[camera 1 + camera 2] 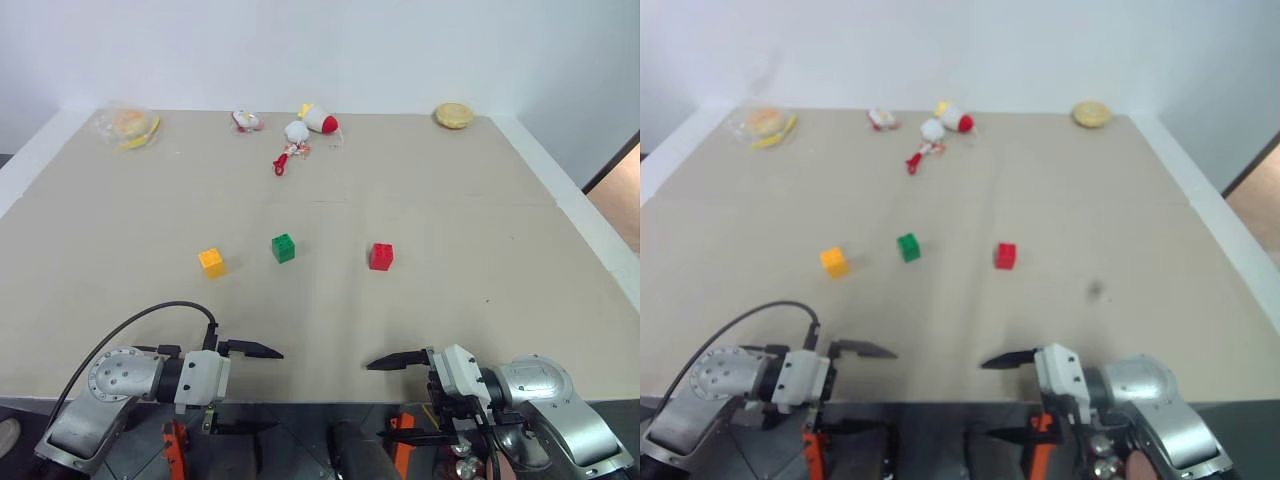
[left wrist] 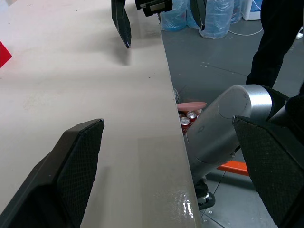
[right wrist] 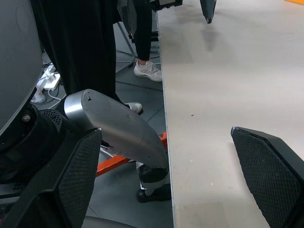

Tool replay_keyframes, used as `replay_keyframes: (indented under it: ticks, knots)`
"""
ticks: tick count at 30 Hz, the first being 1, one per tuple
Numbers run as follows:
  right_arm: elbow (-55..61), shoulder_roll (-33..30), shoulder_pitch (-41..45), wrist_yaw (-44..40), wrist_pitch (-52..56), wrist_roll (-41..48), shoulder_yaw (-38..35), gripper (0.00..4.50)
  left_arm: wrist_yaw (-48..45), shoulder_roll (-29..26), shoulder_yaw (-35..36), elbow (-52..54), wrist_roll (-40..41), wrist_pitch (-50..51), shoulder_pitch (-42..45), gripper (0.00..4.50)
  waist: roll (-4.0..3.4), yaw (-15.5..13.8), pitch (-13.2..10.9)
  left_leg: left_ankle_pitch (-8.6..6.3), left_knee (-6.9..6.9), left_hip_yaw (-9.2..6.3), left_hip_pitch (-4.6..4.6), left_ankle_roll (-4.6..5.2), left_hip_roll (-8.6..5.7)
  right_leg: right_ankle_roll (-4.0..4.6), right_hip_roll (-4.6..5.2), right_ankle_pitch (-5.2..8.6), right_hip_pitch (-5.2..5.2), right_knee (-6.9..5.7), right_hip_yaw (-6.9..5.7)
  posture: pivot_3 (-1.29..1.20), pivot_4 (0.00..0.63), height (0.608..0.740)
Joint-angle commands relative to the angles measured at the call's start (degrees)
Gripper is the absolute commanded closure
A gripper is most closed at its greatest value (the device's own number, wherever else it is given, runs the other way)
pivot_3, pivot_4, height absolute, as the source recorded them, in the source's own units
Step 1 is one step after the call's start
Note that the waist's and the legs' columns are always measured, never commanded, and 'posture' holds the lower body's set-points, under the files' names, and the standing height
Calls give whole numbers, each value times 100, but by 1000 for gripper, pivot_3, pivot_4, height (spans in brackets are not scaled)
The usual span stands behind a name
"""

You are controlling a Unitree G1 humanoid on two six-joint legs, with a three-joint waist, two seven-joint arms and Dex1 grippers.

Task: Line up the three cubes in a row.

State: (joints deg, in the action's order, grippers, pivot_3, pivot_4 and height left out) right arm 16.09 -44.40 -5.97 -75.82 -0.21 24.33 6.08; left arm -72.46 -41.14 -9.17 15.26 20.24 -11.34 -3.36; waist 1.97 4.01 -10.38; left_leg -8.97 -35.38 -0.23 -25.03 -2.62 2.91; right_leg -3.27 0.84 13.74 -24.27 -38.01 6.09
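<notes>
Both the left gripper point(image 1: 248, 388) and the right gripper point(image 1: 392, 398) have their jaws spread wide and hold nothing, straddling the near edge of the matte beige table point(image 1: 450, 210). Mid-table sit the small studded plastic yellow-orange cube point(image 1: 211, 262), green cube point(image 1: 283, 248) and red cube point(image 1: 381, 256), apart in a loose, uneven row.

Bright even overhead light, soft short shadows beside the cubes point(image 1: 283, 247), right eye view slightly blurred.

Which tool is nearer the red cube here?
The right. The right tool sits at the near table edge almost straight below the red cube; the left tool is also at that edge but well off toward the yellow cube's side.
</notes>
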Motion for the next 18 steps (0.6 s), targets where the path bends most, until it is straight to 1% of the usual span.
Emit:
replay_keyframes:
  ticks: [1,4,12,15,18]
  knots:
    - [47,9,-22,-64,-169,35,-59,0,-190,-89,-12,140,82,-257,-95,38,0,0,0,0,0,0,0,0,0,0,0,0,0,0,0,0,150,736]
    - [60,52,-84,-47,-225,43,-35,0,-420,-166,-19,184,190,-347,-171,38,0,0,0,-9,2,-1,-1,0,4,-1,-4,0,1,0,-5,0,150,736]
    - [51,155,-104,94,-272,28,-60,0,-460,-95,-89,225,265,-215,12,38,0,-16,0,-10,-4,-2,0,2,3,-3,-3,1,5,0,-5,0,150,736]
    - [91,302,-155,347,-318,66,-173,0,-234,-34,30,322,661,390,206,38,0,-22,0,-10,-5,-5,0,3,3,-3,-3,1,6,-1,-9,0,150,736]
    - [329,574,-233,860,-156,274,-398,0,241,44,272,435,1118,1175,452,38,0,-40,0,-9,-6,-8,-1,4,3,-3,-4,0,9,-2,-13,0,150,736]
